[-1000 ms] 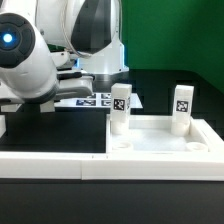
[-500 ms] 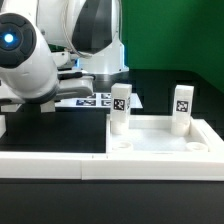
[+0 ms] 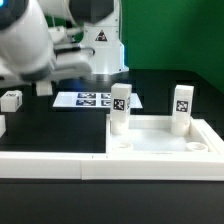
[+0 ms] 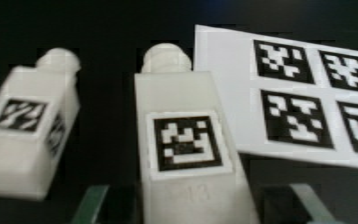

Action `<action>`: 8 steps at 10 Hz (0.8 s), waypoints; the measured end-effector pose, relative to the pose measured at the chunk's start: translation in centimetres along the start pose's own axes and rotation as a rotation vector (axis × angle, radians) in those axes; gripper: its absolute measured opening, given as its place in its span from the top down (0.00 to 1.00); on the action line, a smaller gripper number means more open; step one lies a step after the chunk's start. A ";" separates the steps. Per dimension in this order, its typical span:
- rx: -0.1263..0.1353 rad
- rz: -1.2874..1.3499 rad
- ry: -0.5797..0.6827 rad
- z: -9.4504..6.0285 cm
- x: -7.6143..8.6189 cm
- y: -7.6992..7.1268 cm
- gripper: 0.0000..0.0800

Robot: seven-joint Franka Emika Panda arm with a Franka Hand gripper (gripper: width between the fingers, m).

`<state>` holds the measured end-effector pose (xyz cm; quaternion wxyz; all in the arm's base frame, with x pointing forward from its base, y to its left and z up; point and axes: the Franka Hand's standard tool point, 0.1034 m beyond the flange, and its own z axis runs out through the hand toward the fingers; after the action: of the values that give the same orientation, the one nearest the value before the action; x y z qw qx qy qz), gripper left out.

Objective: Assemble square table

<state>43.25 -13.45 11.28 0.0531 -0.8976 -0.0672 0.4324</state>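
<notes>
Gripper [image 4: 188, 203] is sitting part-closed around the gripped leg [image 4: 188, 125]. Fingers [image 4: 101, 203] are flanking its tagged end on both sides. It's looming larger than its neighbour in the wrist view, so I'm reading it as clamped and off the table. Pad contact itself is too blurred to confirm.

The second leg [image 4: 34, 118] is lying just beside it, roughly parallel, not touching. The marker board [image 4: 309, 90] is lying beyond both.

Key relation: the gripped leg's long axis is running crosswise to the jaws' closing line, narrow stud end pointing away from the wrist toward the marker board. So it's being held lying flat, while the target is going to need it vertical, stud down.

The square tabletop [image 3: 160, 138] is sitting well apart from the arm [image 3: 35, 45], toward the exterior view's right, tucked against the border wall [image 3: 50, 165]. The far-left leg [image 3: 120, 108] and far-right leg [image 3: 181, 107] are standing upright at its far corners. Its two near corners are looking bare, so I'm judging one of those to be the destination.

The exterior view is showing a leg [image 3: 12, 99] lying at the exterior view's left and the gripped leg under the arm. The arm is hiding most of the gripper there.

Next move, as I'm judging it: carry toward the exterior view's right, rotate the leg upright, and line it up over a near corner.
</notes>
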 end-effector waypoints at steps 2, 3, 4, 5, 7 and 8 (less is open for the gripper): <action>-0.031 -0.014 0.112 -1.4 1.2 -0.1 0.63; -0.040 -0.011 0.224 -1.8 1.3 0.1 0.63; -0.048 -0.007 0.300 -2.4 1.0 -0.3 0.63; -0.012 0.018 0.389 -5.8 1.7 -2.2 0.63; 0.141 0.127 0.590 -14.2 1.5 -6.0 0.63; 0.221 0.154 0.670 -15.5 1.3 -7.1 0.63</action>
<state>55.68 -6.78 20.99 0.1361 -0.9808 0.0688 0.1217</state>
